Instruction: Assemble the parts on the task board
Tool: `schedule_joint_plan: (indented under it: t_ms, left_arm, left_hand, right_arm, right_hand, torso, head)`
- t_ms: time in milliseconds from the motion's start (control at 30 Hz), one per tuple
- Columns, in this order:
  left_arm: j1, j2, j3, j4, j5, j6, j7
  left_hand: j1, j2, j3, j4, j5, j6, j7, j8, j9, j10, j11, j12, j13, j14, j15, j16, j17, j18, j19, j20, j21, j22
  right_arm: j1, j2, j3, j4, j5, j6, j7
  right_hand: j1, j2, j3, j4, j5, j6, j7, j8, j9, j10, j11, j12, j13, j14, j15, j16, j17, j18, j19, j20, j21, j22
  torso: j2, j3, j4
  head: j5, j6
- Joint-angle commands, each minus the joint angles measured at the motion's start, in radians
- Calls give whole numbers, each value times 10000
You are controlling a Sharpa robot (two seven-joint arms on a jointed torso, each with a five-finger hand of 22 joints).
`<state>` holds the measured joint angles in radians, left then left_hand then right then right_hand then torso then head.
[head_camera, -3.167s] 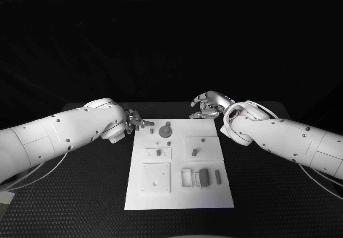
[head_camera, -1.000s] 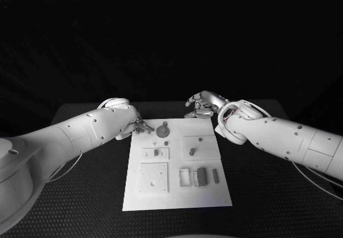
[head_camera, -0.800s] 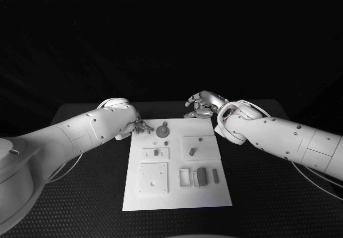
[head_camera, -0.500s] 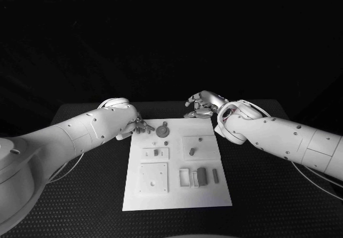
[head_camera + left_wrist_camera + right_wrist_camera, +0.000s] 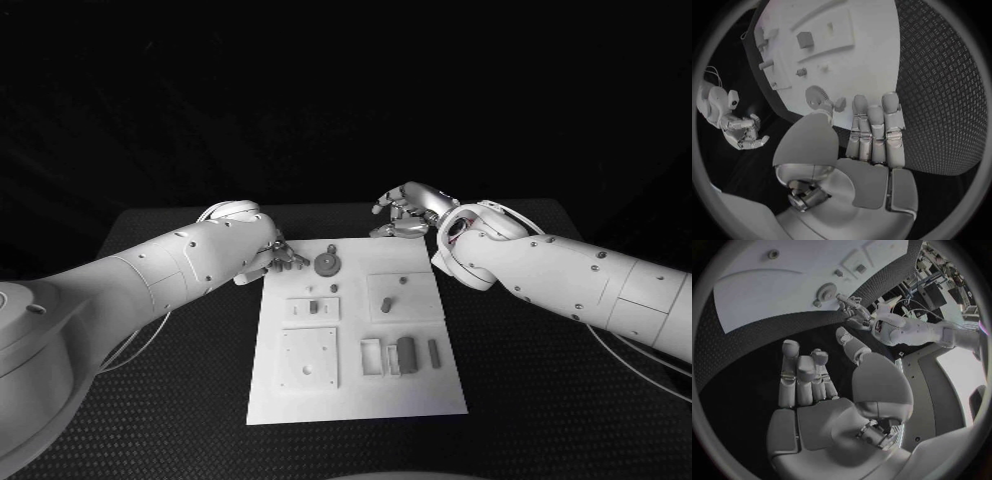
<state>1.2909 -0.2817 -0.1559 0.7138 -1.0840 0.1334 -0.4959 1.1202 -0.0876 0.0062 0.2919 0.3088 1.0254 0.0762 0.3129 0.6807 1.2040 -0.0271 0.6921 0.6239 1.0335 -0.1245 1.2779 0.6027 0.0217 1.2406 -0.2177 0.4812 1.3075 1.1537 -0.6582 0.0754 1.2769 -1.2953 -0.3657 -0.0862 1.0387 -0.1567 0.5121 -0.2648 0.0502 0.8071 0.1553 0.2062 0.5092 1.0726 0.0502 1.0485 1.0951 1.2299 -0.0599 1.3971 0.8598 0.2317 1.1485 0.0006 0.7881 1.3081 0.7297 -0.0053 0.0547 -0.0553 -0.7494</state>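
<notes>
We judge the assembly barely begun. The task board (image 5: 356, 330) lies mid-counter with its parts mostly loose: one round gear (image 5: 330, 265) at the far left end and about seven smaller pieces nearer us. Our left hand (image 5: 277, 256) reaches for the small peg beside that gear, fingers apart, holding nothing. Our right hand (image 5: 408, 212) hovers beyond the far right corner, fingers loosely spread, empty.

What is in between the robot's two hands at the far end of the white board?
In the head view, between the left hand and right hand lies the white task board's far edge with the round grey gear-like part beside the left fingers.
</notes>
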Motion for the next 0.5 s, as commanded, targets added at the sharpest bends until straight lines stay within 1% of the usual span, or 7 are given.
schedule_joint_plan:
  t_ms: [33,133,233,500]
  left_arm:
    - [-33,59,-4,-12,57,115,123]
    - [-44,70,-4,-14,59,120,146]
    - [-60,72,-4,-32,102,101,166]
    - [-69,84,-2,-91,335,82,225]
  left_hand:
    - [46,116,-121,2,-55,76,1,4,-42,-8,-46,55,-20,23,-74,33,7,404,-8,-81,36,207]
    - [55,145,-168,5,-116,75,1,7,-49,-7,-47,57,-25,24,-74,32,3,400,-12,-85,33,204]
    - [103,263,-218,4,-218,77,-2,15,-60,-5,-50,60,-33,26,-78,30,-2,397,-10,-92,32,201]
    - [301,461,-316,-8,-253,79,-7,32,-78,3,-55,71,-46,39,-86,36,-9,392,-6,-105,34,203]
  right_arm:
    - [-3,-4,4,12,-7,94,63]
    - [-3,-12,4,16,-7,93,60]
    - [-2,-10,4,22,-9,94,57]
    - [-2,-6,4,21,-11,105,58]
  right_hand:
    - [-58,50,15,-5,-16,-16,84,35,-13,-47,-14,43,-10,-77,-16,-62,-10,301,36,-65,-68,162]
    - [-58,50,15,-6,-16,-16,84,35,-13,-47,-14,44,-11,-77,-16,-62,-11,301,36,-65,-68,162]
    - [-57,49,14,-8,-16,-17,84,35,-14,-48,-14,45,-13,-77,-16,-62,-11,301,36,-65,-68,162]
    - [-59,51,14,-9,-16,-17,84,36,-14,-49,-14,48,-16,-78,-16,-63,-12,301,36,-65,-69,162]
  torso:
    - [-9,-8,4]
    - [-12,-13,9]
    - [-9,-13,12]
    - [-9,-8,1]
  head:
    - [-31,-12]
    - [-30,-12]
    - [-23,-23]
    - [-27,-27]
